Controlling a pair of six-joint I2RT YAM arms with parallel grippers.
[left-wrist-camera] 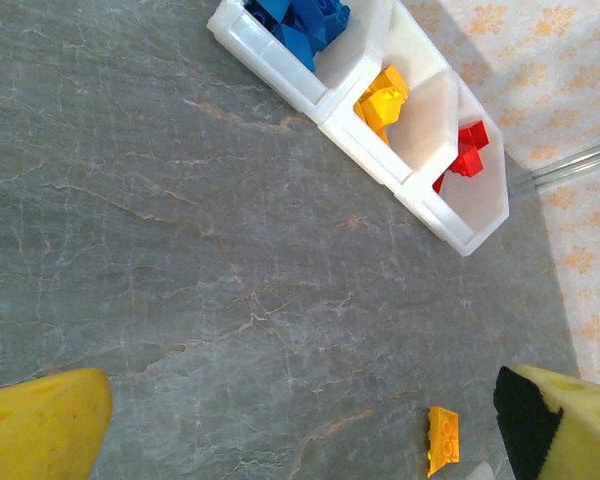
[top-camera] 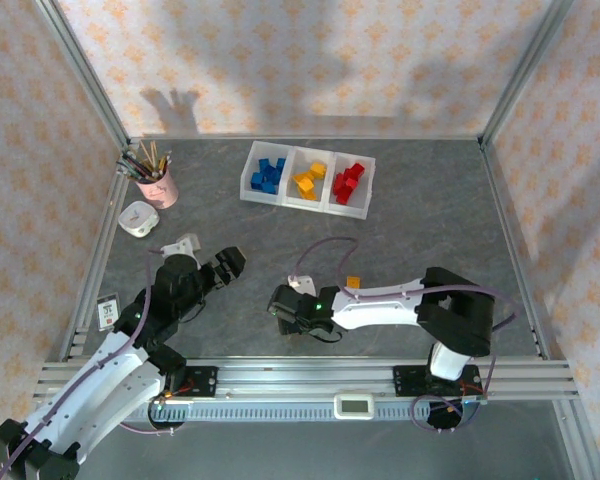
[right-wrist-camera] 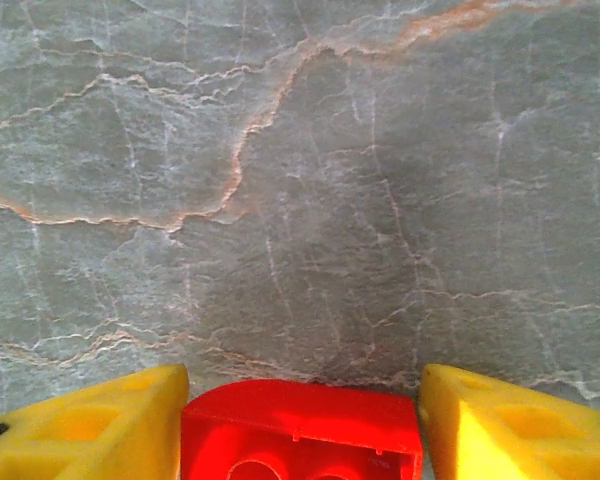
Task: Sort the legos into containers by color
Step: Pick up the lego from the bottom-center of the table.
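A red lego (right-wrist-camera: pixel 302 432) sits between my right gripper's yellow fingers (right-wrist-camera: pixel 90 425), touching both, just above the grey table; the right gripper (top-camera: pixel 283 305) is closing on it near the table's front middle. My left gripper (top-camera: pixel 226 266) stands open over bare table, nothing between its fingers (left-wrist-camera: pixel 40 425). One yellow-orange lego (top-camera: pixel 352 282) lies loose on the table, also at the lower right of the left wrist view (left-wrist-camera: pixel 442 440). The white three-bin tray (top-camera: pixel 250 172) at the back holds blue legos (top-camera: pixel 269 174), yellow ones (top-camera: pixel 309 180) and red ones (top-camera: pixel 349 183).
A pink cup of pencils (top-camera: pixel 157 186) stands at the back left, with a small white holder (top-camera: pixel 137 218) in front of it and a white piece (top-camera: pixel 185 243) by the left arm. Metal frame posts and patterned walls edge the table.
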